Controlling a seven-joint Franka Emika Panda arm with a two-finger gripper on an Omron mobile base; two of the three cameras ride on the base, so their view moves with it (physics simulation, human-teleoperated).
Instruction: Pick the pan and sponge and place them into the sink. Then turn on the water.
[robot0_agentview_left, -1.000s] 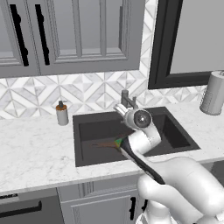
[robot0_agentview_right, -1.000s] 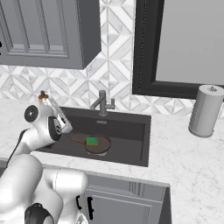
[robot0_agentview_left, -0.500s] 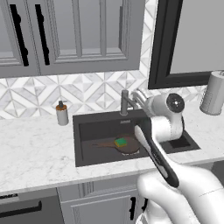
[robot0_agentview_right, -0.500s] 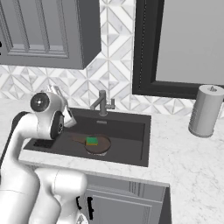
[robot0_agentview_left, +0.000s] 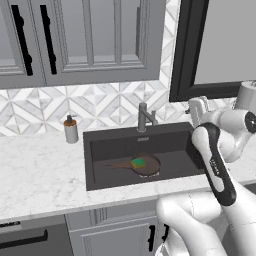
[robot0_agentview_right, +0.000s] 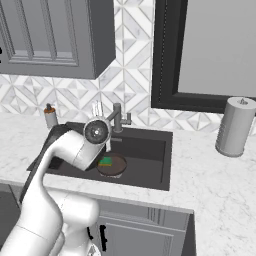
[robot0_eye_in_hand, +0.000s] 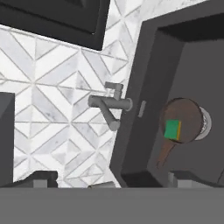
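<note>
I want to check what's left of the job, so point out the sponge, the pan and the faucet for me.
sponge (robot0_agentview_left: 138, 162), left base view, on its green top.
pan (robot0_agentview_left: 150, 166), left base view, on the brown bowl beside the sponge.
faucet (robot0_eye_in_hand: 109, 103), hand view, on the grey spout.

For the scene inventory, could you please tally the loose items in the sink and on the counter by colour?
Dark brown: 1, the pan in the sink
Green and yellow: 1, the sponge lying on the pan
Grey: 1, the canister on the counter
Grey with brown top: 1, the soap bottle beside the sink
Total: 4
</note>
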